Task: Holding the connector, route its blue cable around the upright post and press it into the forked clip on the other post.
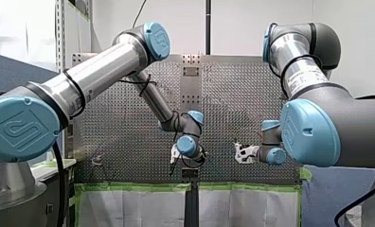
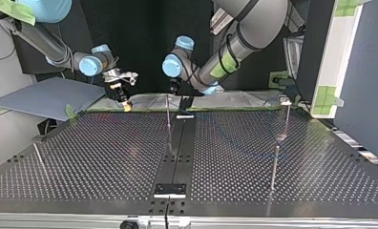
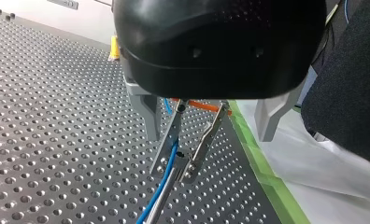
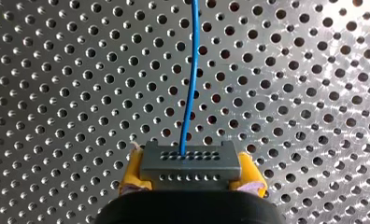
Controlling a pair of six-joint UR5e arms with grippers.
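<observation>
My right gripper [image 4: 192,176] is shut with its yellow pads [image 4: 131,173] on a grey connector [image 4: 190,163]. The blue cable [image 4: 188,93] leaves the connector and runs ahead over the perforated plate. In the left wrist view my left gripper [image 3: 211,128] stands open, its grey fingers [image 3: 150,116] on either side of a metal forked clip [image 3: 188,144] on a post. The blue cable [image 3: 167,172] passes along one prong of that fork and down beside the post. In the top view my left gripper [image 2: 183,101] hangs by the thin post [image 2: 168,117], and my right gripper [image 2: 124,100] is to its left.
More thin posts [image 2: 274,167] [image 2: 287,117] [image 2: 38,157] stand on the perforated table [image 2: 106,152]. A black strip [image 2: 180,143] runs down its middle. Green tape [image 3: 262,172] marks the table's edge beside white sheeting. A grey sheet [image 2: 48,98] lies beyond the top view's left corner.
</observation>
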